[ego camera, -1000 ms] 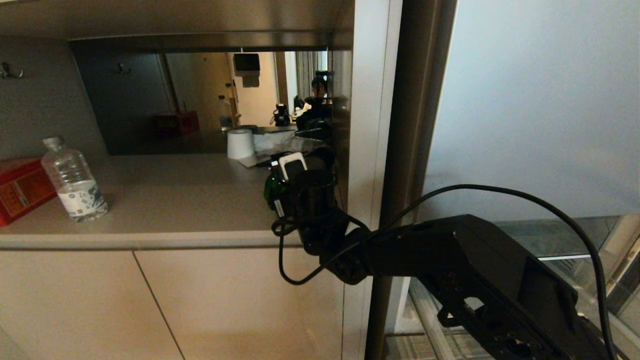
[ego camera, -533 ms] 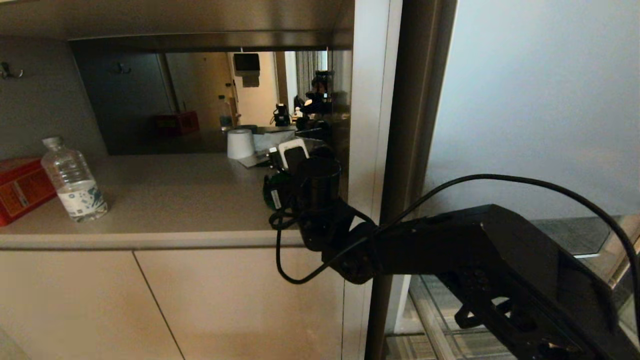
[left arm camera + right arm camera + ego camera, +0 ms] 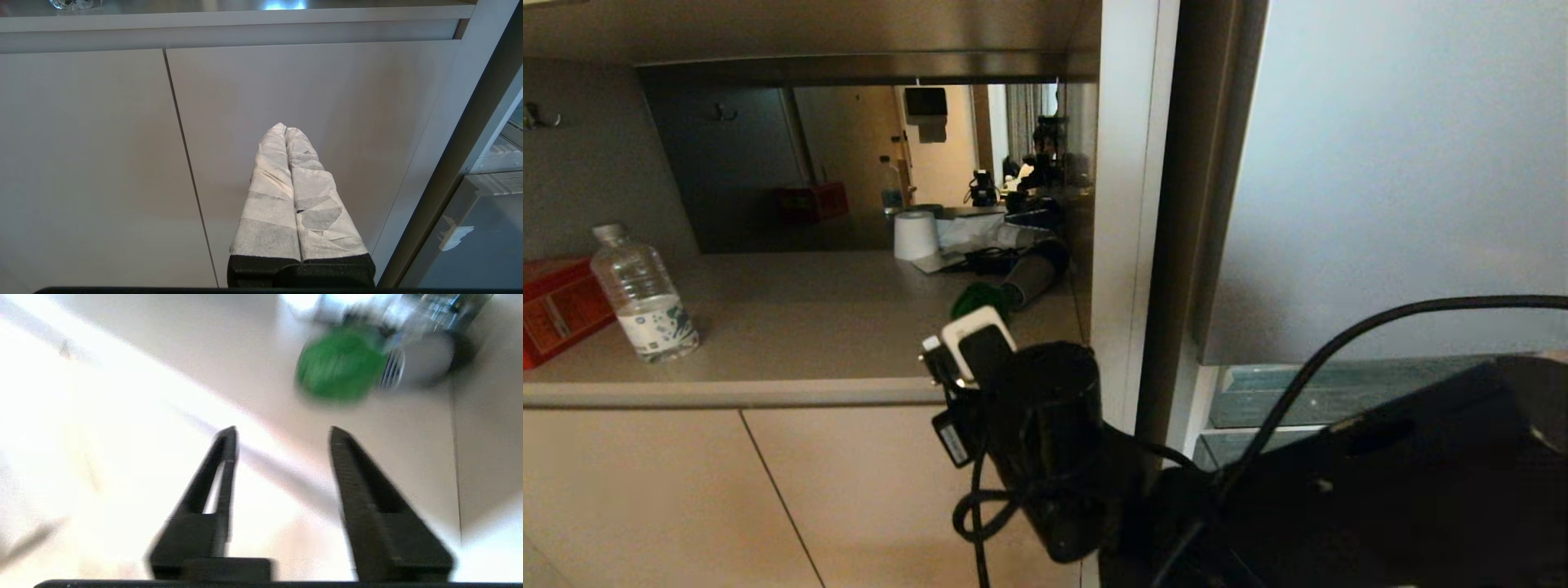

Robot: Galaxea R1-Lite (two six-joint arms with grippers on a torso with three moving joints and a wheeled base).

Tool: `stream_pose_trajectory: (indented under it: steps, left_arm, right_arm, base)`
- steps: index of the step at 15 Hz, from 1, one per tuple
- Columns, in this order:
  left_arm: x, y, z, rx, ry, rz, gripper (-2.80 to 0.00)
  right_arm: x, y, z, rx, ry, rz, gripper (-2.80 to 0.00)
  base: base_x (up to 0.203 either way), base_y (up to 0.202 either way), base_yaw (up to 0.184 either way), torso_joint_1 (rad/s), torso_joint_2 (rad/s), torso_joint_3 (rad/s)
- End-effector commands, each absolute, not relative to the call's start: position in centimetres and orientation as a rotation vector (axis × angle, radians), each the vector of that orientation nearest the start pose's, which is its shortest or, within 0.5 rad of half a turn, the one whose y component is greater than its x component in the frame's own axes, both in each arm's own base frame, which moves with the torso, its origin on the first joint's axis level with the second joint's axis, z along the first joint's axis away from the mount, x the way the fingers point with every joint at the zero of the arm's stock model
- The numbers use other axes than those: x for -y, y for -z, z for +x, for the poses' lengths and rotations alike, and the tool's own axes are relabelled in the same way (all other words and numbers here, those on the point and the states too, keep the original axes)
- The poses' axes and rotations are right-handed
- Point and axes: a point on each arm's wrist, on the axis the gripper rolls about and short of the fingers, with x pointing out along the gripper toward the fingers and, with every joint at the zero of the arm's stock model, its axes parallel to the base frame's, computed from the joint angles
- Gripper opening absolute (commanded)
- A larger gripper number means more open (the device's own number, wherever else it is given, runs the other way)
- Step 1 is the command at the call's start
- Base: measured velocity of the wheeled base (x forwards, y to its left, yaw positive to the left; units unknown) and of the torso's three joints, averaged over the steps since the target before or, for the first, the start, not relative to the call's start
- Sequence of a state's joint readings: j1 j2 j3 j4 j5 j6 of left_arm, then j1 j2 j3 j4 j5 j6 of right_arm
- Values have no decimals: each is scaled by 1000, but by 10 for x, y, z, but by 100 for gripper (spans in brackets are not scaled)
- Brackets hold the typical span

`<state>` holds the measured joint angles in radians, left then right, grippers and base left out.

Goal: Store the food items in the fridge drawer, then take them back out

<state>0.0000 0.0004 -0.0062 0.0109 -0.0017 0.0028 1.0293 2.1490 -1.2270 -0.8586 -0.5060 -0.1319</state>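
Observation:
A glossy green bell pepper lies on the counter, close against the nozzle of a grey hair dryer. In the right wrist view the pepper sits well beyond my right gripper, whose black fingers stand open with nothing between them. My right arm hangs in front of the counter's front edge, at the white pillar. The left gripper is shut and empty, parked in front of the beige cabinet doors. The fridge drawer is hidden behind my right arm.
A water bottle and a red box stand at the counter's left end. A white roll sits at the back by a mirror. A white pillar and a pale fridge door bound the right.
My right arm has pulled back from the counter, away from the pepper. The pepper stays by the hair dryer. The left arm has not moved.

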Motion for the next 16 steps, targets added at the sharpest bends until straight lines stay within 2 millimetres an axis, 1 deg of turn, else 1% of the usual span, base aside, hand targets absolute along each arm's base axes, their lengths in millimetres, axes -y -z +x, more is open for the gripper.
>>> stream_pose_trajectory:
  steps: [1, 2, 4, 5, 6, 8, 9, 12, 16]
  left_arm:
    - [0, -76, -23, -5, 2, 3, -280]
    - [0, -76, -23, -5, 2, 3, -280]
    - [0, -76, -23, -5, 2, 3, -280]
    - [0, -76, -23, -5, 2, 3, -280]
    - [0, -76, -23, -5, 2, 3, -280]
    - [0, -76, -23, -5, 2, 3, -280]
    - [0, -76, -23, -5, 2, 3, -280]
    - [0, -76, -23, -5, 2, 3, -280]
    - [0, -76, -23, -5, 2, 3, -280]
  right_arm:
    - [-323, -157, 196, -61, -548, -175, -280]
    - [-303, -156, 184, -90, -548, -164, -280]
    - [-266, -161, 167, -114, -536, -139, -280]
    - [-246, -159, 161, -134, -521, -143, -280]
    - [-228, -156, 158, -153, -492, -149, -280]
    - [-192, -142, 163, -206, -385, -175, -280]
    - [-179, -136, 163, -227, -328, -192, -280]
    - [-150, -127, 149, -254, -231, -226, -280]
    - [-119, -124, 144, -262, -117, -224, -280]
  base:
    - [0, 0, 0, 0, 0, 0]
    - [0, 0, 0, 0, 0, 0]
    - [0, 0, 0, 0, 0, 0]
    - [0, 0, 0, 0, 0, 0]
    - [0, 0, 0, 0, 0, 0]
    - [0, 0, 0, 0, 0, 0]
    - [0, 0, 0, 0, 0, 0]
    - [0, 0, 0, 0, 0, 0]
    - [0, 0, 0, 0, 0, 0]
